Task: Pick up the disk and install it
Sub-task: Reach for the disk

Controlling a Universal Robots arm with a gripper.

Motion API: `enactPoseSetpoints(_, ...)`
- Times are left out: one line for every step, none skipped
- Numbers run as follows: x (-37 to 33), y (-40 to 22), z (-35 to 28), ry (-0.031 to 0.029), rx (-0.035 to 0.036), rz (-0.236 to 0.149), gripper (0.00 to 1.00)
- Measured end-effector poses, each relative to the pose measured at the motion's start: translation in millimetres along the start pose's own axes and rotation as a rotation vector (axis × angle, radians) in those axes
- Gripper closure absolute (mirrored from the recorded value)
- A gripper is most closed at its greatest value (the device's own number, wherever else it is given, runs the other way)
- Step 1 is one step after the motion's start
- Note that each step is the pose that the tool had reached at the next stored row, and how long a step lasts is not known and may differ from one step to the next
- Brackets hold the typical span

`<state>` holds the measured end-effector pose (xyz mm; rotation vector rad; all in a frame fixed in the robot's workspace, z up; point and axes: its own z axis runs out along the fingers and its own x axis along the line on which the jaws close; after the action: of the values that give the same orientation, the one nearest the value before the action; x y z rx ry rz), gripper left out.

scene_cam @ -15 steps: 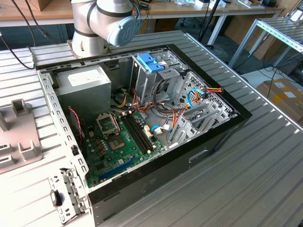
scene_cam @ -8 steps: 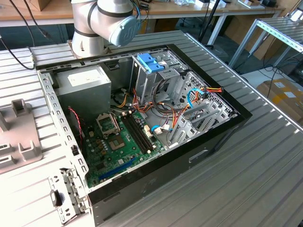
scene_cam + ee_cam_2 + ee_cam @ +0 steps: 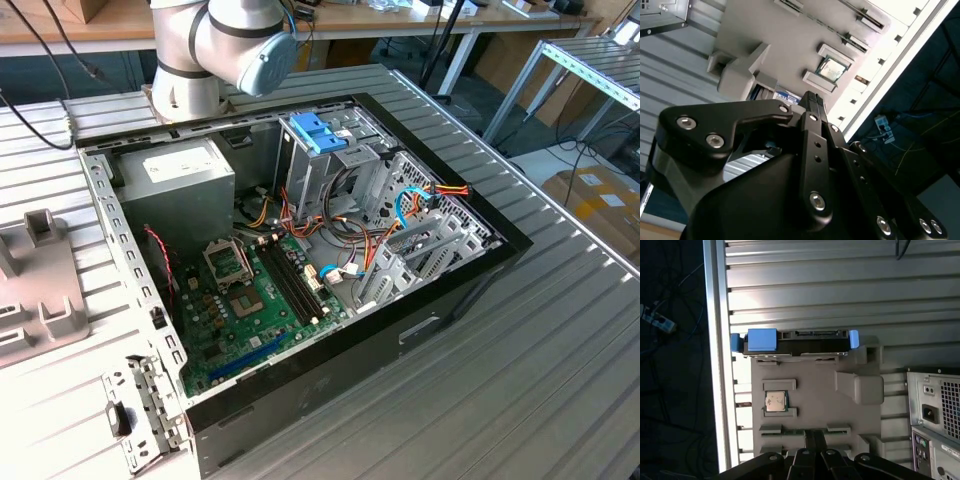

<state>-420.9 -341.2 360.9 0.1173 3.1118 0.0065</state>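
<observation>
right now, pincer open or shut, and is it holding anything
Pincer: shut, holding nothing; the disk lies apart from it on the grey fixture.

On my screen the disk (image 3: pixel 797 343) looks dark and matt, framed by smooth bright-blue plastic rails. The grey holder (image 3: pixel 815 382) looks like dull moulded plastic. The surface (image 3: pixel 840 285) is ribbed metal with a soft brushed sheen. The gripper (image 3: pixel 813 99) is matt black, its screw heads shiny.

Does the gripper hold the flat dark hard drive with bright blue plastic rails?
No: in the first wrist view the hard drive sits in the grey plastic holder, well apart from the black gripper.
</observation>
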Motion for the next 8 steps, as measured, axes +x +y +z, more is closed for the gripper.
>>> enactPoseSetpoints(0.0, -0.2, 0.0, 0.0000, 0.0000, 0.000, 0.89)
enactPoseSetpoints(0.0, -0.4, 0.0, 0.0000, 0.0000, 0.000, 0.89)
enactPoseSetpoints(-0.1, -0.7, 0.0, 0.0000, 0.0000, 0.000, 0.89)
enactPoseSetpoints(-0.1, -1.0, 0.0, 0.0000, 0.0000, 0.000, 0.89)
enactPoseSetpoints(-0.1, -1.2, 0.0, 0.0000, 0.0000, 0.000, 0.89)
enactPoseSetpoints(-0.1, -1.4, 0.0, -0.0001, -0.0001, 0.000, 0.89)
enactPoseSetpoints(-0.1, -1.6, 0.0, 0.0000, 0.0000, 0.000, 0.89)
enactPoseSetpoints(-0.1, -1.9, 0.0, 0.0000, -0.0001, 0.000, 0.89)
